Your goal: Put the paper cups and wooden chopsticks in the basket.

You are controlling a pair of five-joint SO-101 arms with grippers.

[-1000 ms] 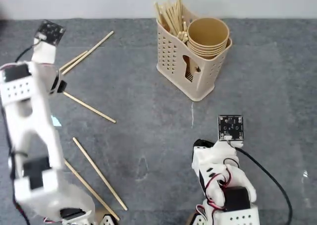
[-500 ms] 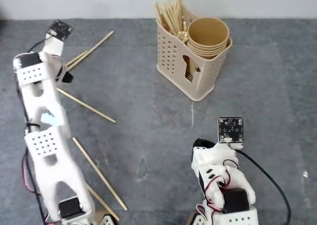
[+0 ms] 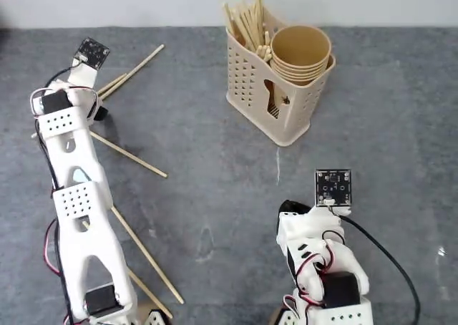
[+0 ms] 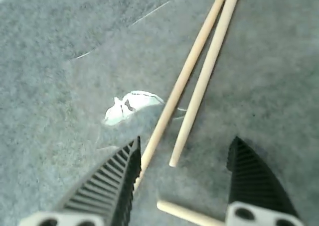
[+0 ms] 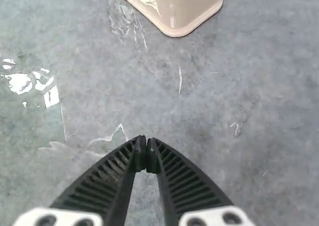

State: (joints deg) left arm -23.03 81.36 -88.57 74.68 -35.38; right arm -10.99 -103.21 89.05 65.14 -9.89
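While the cups (image 3: 301, 50) sit in the basket (image 3: 256, 102) at the far edge of the table (image 3: 401, 124), the left gripper (image 4: 185, 144) gapes over two chopsticks (image 4: 201, 81) near the far-left corner, and the right gripper (image 5: 146, 142) is pressed together.

A grey table (image 3: 215, 146) bears loose chopsticks (image 3: 129, 154) and a basket (image 3: 250, 89).

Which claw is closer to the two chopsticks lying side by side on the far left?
Left. The left gripper is open right above the paired chopsticks; the right gripper sits shut far across the table, nearer the basket.
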